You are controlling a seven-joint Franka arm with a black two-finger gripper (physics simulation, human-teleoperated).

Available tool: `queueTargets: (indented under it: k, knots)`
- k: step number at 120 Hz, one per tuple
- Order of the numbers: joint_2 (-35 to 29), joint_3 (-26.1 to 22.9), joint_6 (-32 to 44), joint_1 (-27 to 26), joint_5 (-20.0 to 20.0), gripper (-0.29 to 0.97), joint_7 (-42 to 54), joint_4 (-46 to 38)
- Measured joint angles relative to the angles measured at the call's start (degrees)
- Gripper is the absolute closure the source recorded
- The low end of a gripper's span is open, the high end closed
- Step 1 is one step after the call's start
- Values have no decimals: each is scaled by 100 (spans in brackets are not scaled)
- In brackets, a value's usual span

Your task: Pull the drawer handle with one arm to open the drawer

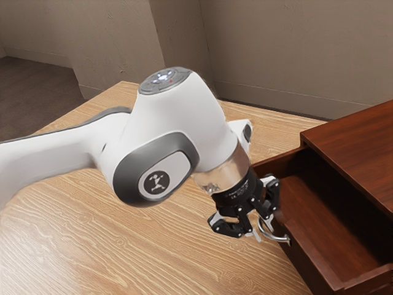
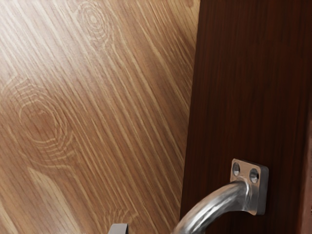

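The gripper sat at the open drawer's handle, its grip impossible to tell. The pale wooden table stood between beige walls.

Light wooden table — swirling grain, beige walls behind, dark floor

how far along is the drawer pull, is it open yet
Done: the drawer stands well out of the cabinet, its inside showing. In hand: the gripper is at the metal handle on the drawer's front. Left: likely little, perhaps a further pull if it should open fully, then backing the hand away.
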Motion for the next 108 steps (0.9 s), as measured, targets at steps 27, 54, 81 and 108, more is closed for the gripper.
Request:
queueTargets:
  k: [27, 54, 81, 108]
  knots:
    - [-263, 0, 124, 23, 34, 62, 2, -299]
    - [-357, 10, 178, 20, 72, 59, 6, -408]
    - [-470, 60, 249, 31, 77, 54, 59, -539]
    - [-513, 53, 296, 51, 33, 52, 129, -581]
